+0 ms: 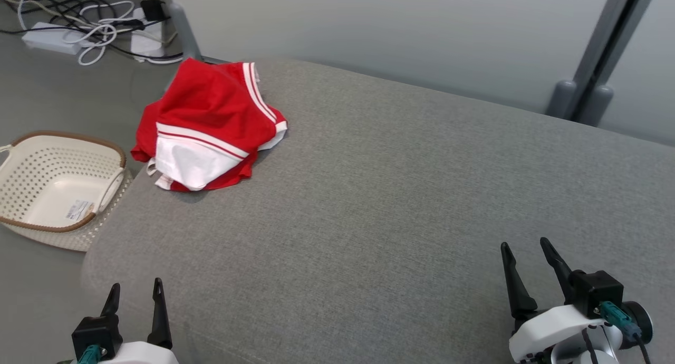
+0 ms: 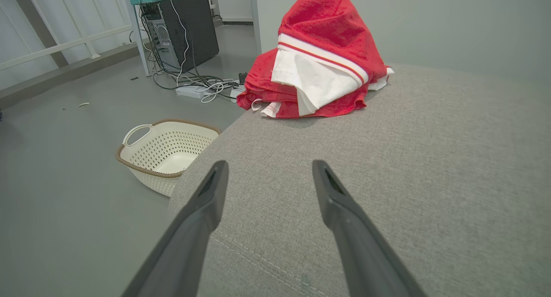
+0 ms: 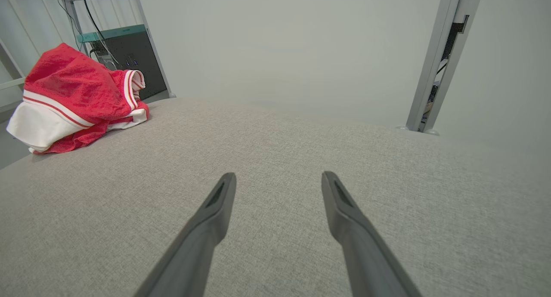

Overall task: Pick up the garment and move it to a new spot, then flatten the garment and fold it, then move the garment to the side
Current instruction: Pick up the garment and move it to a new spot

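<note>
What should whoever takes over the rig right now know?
Left gripper: open, empty, fingers at the near left edge of the grey fabric cushion.
Right gripper: open, empty, at the near right.
Red and white cloth garment: bunched at the cushion's far left corner, nothing touching it.
Done: apparently nothing yet.
Left: pick up, move, flatten, fold, set aside.

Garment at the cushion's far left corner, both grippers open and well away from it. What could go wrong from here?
1. The garment overhangs the cushion edge; a nudge or weak pinch may drop it to the floor or into the basket.
2. It is bunched in layers, so a gripper may catch just one and drag the rest.
3. The right gripper is farthest from it; the left gripper probably has the easier reach.
</note>
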